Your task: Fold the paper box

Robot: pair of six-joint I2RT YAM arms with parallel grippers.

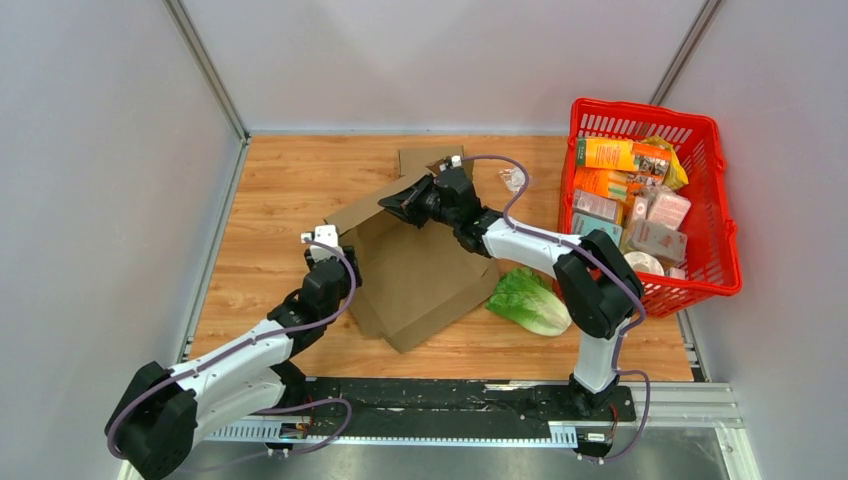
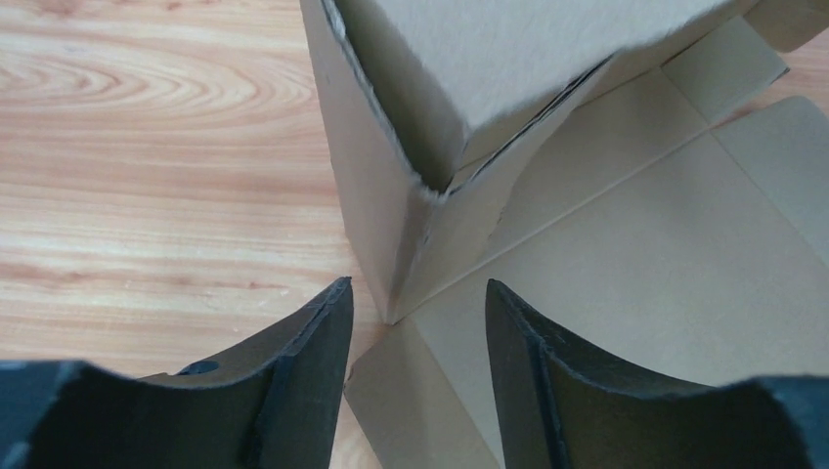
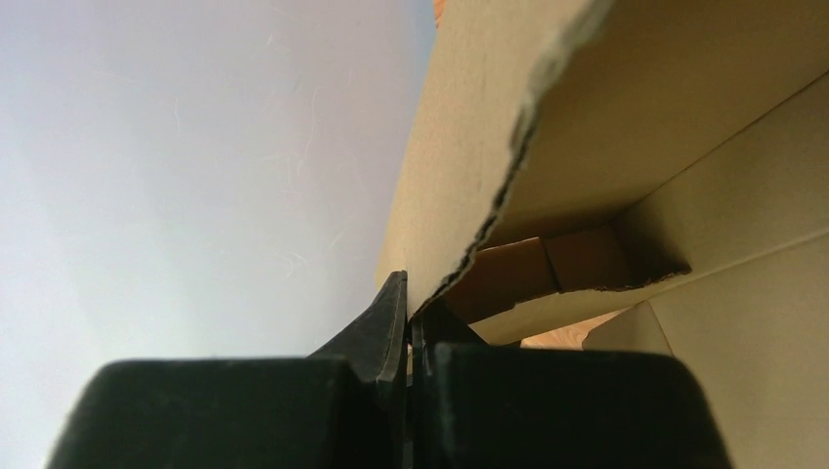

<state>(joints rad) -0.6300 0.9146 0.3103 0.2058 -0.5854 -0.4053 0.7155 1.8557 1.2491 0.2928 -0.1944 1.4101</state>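
Note:
The brown paper box [image 1: 420, 270] lies partly unfolded on the wooden table, its far flap raised. My right gripper [image 1: 398, 207] is shut on the edge of that raised flap [image 3: 459, 147] and holds it up; its jaws pinch the cardboard. My left gripper [image 1: 322, 240] is open at the box's near left corner. In the left wrist view its fingers [image 2: 313, 362] straddle a standing corner fold [image 2: 391, 225] without touching it, with a flat panel [image 2: 635, 283] to the right.
A red basket [image 1: 722, 190] full of packaged groceries stands at the right. A lettuce head [image 1: 530, 300] lies just right of the box's near edge. A small clear item [image 1: 514, 179] lies behind the right arm. Grey walls enclose the table.

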